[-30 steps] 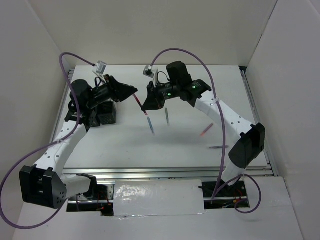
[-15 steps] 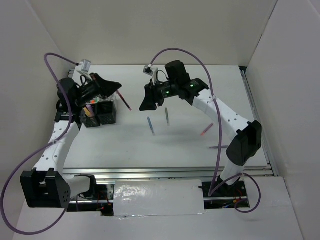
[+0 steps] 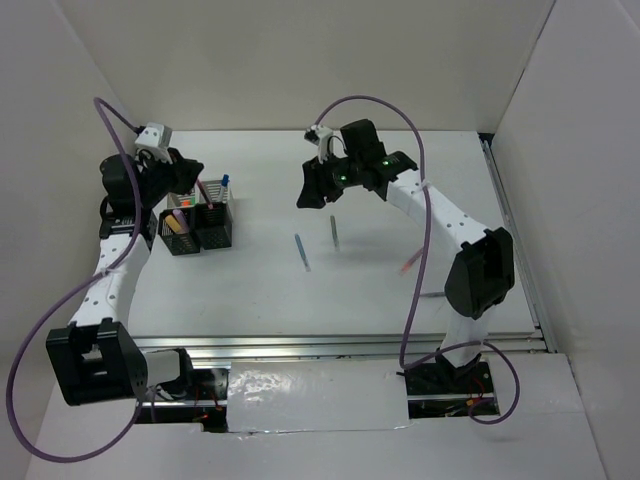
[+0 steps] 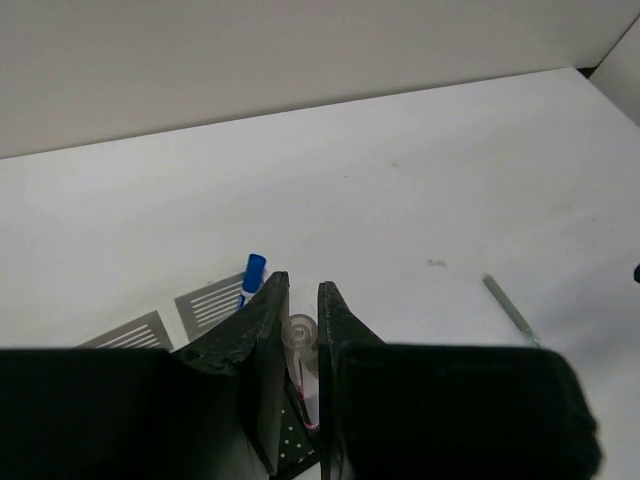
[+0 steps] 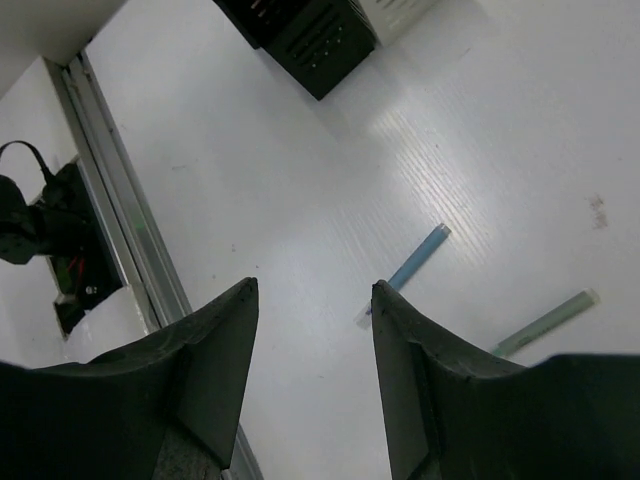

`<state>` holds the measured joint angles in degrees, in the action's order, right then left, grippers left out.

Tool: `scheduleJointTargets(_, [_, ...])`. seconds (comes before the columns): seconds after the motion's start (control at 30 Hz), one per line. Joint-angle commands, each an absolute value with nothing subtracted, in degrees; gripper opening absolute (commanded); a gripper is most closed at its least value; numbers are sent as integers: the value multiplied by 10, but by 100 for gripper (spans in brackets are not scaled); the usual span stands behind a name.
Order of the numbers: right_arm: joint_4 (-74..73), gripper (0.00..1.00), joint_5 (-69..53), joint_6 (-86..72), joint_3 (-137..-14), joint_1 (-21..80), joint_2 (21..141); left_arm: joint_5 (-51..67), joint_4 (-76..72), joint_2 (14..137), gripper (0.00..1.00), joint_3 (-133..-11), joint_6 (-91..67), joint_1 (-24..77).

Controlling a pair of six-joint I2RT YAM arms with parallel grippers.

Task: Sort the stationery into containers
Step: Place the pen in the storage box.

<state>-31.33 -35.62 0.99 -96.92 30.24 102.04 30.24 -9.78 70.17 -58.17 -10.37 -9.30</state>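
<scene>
Left hand (image 4: 303, 292) clamped on thin red pen (image 4: 301, 335), pen upright over black mesh cup (image 4: 290, 445) in container cluster (image 3: 196, 228) on left side of bench (image 3: 260, 290); blue-capped pen (image 4: 253, 273) stands in cup just beside. Right hand (image 5: 313, 300) fingers apart, hovers above blue pen (image 5: 408, 270) and grey pen (image 5: 545, 322), both lying flat on bench

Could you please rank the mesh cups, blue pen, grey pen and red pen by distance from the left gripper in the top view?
1. Mesh cups, right under the left gripper.
2. Blue pen, mid-table.
3. Grey pen, just right of it.
4. Red pen, far right.
</scene>
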Motion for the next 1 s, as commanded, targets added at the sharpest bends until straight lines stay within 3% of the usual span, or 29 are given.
scheduleJointTargets(0.0, [-310,56,-346,29,-965,308,1034,265,-148,723,0,-584,-33,-95])
scheduleJointTargets(0.3, [-304,54,-338,30,-959,323,1086,250,-163,772,0,-566,25,-84])
scheduleJointTargets(0.4, [-301,54,-316,28,-950,339,1099,244,-166,775,5,-552,36,-78])
scheduleJointTargets(0.97, [-277,51,-115,-64,-962,398,1201,248,-157,791,54,-554,18,-72])
